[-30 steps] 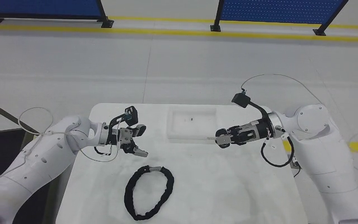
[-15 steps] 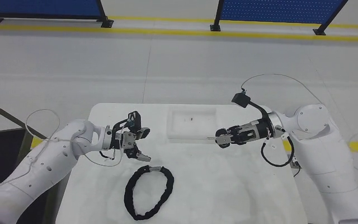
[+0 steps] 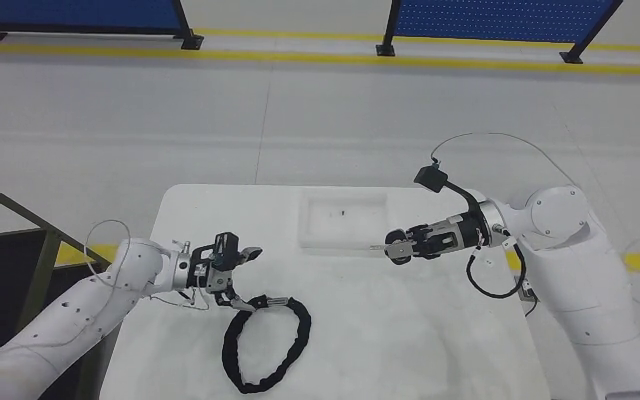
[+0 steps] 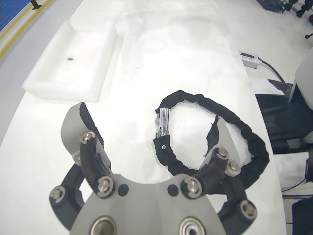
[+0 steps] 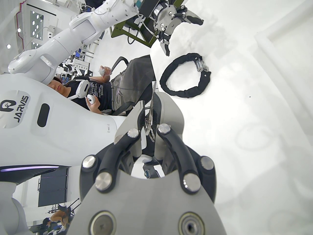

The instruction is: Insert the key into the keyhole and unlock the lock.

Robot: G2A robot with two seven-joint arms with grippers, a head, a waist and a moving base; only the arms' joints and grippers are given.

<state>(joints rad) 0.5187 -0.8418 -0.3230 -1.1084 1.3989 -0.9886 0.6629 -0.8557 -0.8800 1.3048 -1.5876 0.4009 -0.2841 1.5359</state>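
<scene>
Honestly, the left hand [image 3: 243, 277] is spread just beside the metal barrel [image 4: 164, 123] of the chain lock [image 3: 301, 335] on the tabletop [image 3: 400, 330], while the right hand [image 3: 395, 245] pinches the key [image 5: 153, 99] well apart, tip pointing lockward.

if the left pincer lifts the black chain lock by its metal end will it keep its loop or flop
Probably flops: the chain lock lies in a loose, uneven loop, so its fabric-sleeved body likely sags. The metal cylinder looks rigid and smooth, possibly slippery.
</scene>
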